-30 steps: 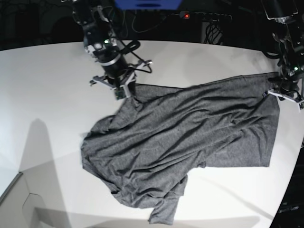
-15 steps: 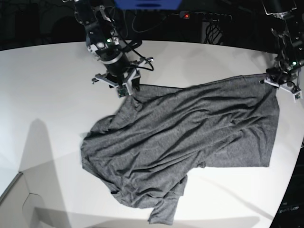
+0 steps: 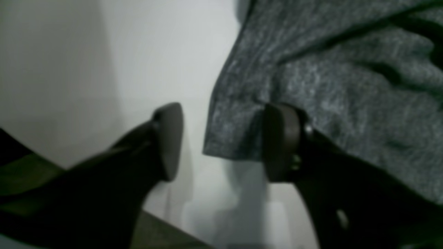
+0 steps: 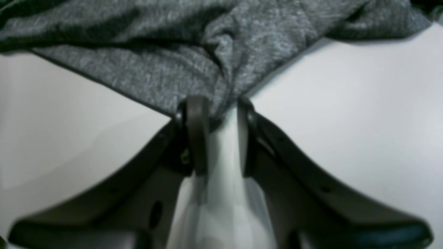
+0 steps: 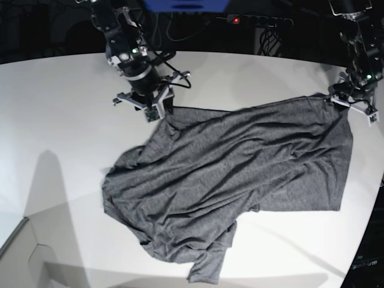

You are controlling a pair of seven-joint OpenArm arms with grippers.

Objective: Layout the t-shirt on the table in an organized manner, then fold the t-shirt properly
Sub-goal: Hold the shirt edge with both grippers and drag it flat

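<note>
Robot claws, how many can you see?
2. The right gripper is at the t-shirt's far corner; the left gripper is at its other far corner.

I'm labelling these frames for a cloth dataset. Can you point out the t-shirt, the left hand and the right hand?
t-shirt (image 5: 228,168), base view, middle of the spread grey fabric.
left hand (image 3: 221,141), left wrist view, gap between its parted fingertips.
right hand (image 4: 221,135), right wrist view, gap between its fingertips at the shirt's edge.

The t-shirt (image 5: 240,168) is thin, matt, heathered charcoal-grey jersey cloth with soft wrinkles, lying on a smooth, plain white bench (image 5: 60,120) with a faint sheen, while the gripper fingers (image 3: 169,138) appear dark, matt plastic.
</note>
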